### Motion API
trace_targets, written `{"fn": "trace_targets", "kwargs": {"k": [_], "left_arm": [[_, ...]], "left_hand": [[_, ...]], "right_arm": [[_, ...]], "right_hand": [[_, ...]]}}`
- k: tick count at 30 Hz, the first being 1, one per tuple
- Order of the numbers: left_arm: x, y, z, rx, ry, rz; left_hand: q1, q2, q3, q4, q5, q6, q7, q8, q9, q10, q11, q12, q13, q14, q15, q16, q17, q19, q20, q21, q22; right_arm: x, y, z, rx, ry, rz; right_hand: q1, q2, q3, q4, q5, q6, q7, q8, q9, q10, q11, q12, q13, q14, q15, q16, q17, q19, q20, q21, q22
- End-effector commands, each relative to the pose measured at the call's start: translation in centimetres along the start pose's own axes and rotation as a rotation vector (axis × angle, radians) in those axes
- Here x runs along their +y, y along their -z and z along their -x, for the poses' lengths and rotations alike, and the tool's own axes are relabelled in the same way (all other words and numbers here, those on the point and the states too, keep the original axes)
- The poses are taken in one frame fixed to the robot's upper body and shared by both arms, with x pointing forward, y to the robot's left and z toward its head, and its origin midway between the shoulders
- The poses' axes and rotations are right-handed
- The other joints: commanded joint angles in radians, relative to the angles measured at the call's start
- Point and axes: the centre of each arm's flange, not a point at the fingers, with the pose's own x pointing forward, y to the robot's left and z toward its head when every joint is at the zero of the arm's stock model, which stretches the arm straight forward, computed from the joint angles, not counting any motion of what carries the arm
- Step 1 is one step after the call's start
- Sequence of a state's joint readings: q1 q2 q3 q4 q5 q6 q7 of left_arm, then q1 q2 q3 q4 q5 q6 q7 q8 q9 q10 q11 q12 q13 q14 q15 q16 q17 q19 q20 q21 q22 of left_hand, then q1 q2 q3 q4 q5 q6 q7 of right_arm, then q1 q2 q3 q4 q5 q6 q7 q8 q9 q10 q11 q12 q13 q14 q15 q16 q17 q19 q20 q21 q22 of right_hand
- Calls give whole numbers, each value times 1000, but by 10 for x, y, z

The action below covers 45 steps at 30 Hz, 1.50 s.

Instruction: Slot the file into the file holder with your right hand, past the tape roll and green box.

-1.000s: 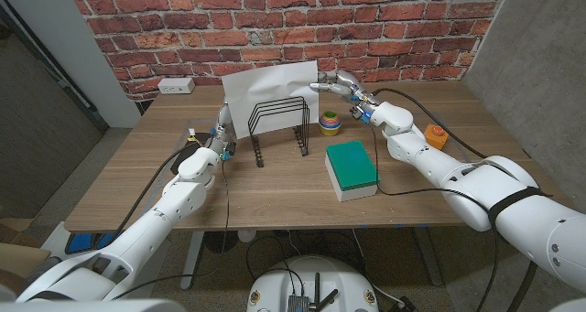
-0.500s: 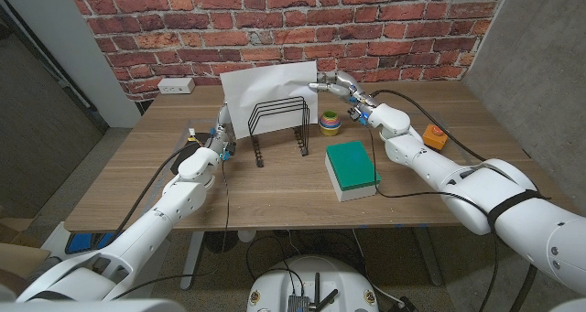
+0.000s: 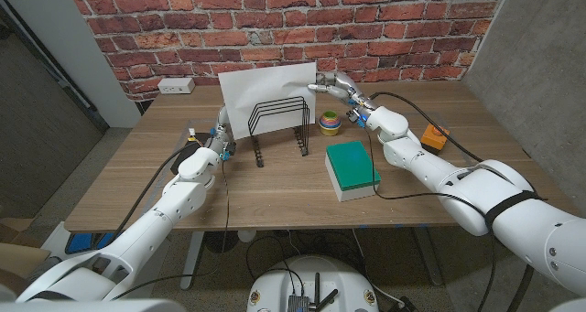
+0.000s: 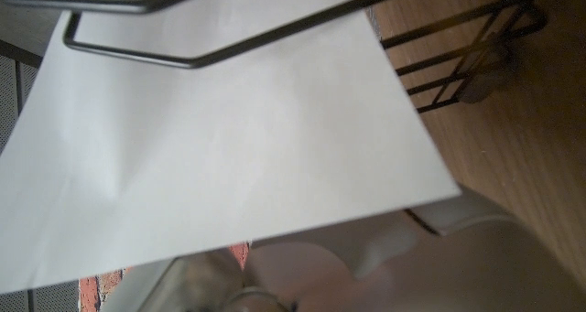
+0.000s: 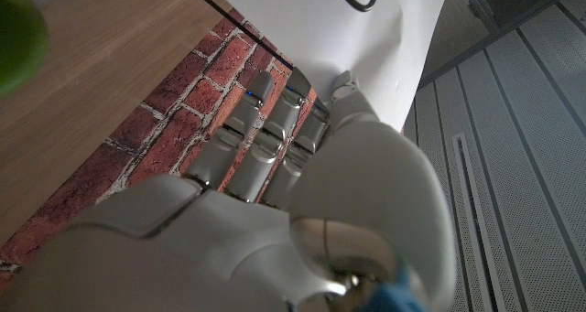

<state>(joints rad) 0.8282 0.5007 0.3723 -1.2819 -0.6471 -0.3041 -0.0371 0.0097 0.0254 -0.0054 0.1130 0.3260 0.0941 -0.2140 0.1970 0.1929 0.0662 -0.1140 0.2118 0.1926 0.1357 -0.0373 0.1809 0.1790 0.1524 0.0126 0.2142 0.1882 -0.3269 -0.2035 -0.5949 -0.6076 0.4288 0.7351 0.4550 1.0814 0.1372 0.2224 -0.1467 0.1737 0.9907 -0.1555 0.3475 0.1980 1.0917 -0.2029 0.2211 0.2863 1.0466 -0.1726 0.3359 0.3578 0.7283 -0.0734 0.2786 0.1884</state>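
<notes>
My right hand (image 3: pixel 335 85) pinches the right edge of the white file (image 3: pixel 265 91) and holds it upright over the back of the black wire file holder (image 3: pixel 278 124). The file's lower edge shows through the wires, but I cannot tell whether it sits in a slot. The right wrist view shows my fingers (image 5: pixel 275 138) against the file (image 5: pixel 357 37). The tape roll (image 3: pixel 330 122) lies just right of the holder, below my right hand. The green box (image 3: pixel 352 168) lies nearer the front. My left hand (image 3: pixel 217 140) stands by the holder's left foot, holding nothing; close before it are the file (image 4: pixel 229 156) and a wire (image 4: pixel 229 45).
An orange block (image 3: pixel 433 136) sits beside my right forearm. A white power strip (image 3: pixel 176 86) lies at the back left by the brick wall. Cables trail over the table along both arms.
The file and my right hand have shifted slightly to the left over the holder. My left hand has stayed still.
</notes>
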Motion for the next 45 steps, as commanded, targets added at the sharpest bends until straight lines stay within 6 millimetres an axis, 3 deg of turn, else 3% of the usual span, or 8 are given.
{"fn": "trace_targets", "kwargs": {"k": [1,10,17,29,45], "left_arm": [[0,0,0,1,0,0],[0,0,0,1,0,0],[0,0,0,1,0,0],[0,0,0,1,0,0],[0,0,0,1,0,0]], "left_hand": [[-2,4,6,0,9,3,-5,2,4,0,-8,2,5,6,-3,5,2,4,2,1,4],[-2,4,6,0,9,2,-5,2,4,-2,-7,1,5,6,-4,6,2,4,1,1,4],[-2,4,6,0,9,2,-5,2,4,-1,-7,2,5,7,-3,6,2,4,1,1,4],[-2,4,6,0,9,3,-5,2,4,0,-5,2,5,7,-3,6,2,4,1,1,4],[-2,4,6,0,9,3,-5,2,4,-1,-8,2,5,8,-3,6,2,4,2,1,4]], "right_arm": [[1,3,2,-10,-5,-4],[2,3,5,-16,-14,-6],[2,3,8,-16,-28,-3],[4,8,8,7,-50,-16],[4,12,10,28,-82,-27]], "right_hand": [[-1,-4,4,-1,2,-6,0,-2,4,-7,1,-6,4,-9,-57,-2,6,-10,-135,1,5],[-3,-10,2,-4,1,-27,3,-11,5,-29,5,-16,4,-29,-57,-9,10,-15,-135,0,5],[-8,-32,-11,-9,0,-89,4,-38,7,-83,8,-35,1,-70,-55,-16,24,-23,-135,-3,5],[-6,-51,-20,-13,0,-111,1,-50,9,-116,4,-38,-3,-116,-52,-28,34,-33,-132,-7,4],[-38,-87,-62,1,3,-268,14,-128,3,-285,8,-47,-22,-286,-42,-67,58,-68,-101,-24,1]]}}
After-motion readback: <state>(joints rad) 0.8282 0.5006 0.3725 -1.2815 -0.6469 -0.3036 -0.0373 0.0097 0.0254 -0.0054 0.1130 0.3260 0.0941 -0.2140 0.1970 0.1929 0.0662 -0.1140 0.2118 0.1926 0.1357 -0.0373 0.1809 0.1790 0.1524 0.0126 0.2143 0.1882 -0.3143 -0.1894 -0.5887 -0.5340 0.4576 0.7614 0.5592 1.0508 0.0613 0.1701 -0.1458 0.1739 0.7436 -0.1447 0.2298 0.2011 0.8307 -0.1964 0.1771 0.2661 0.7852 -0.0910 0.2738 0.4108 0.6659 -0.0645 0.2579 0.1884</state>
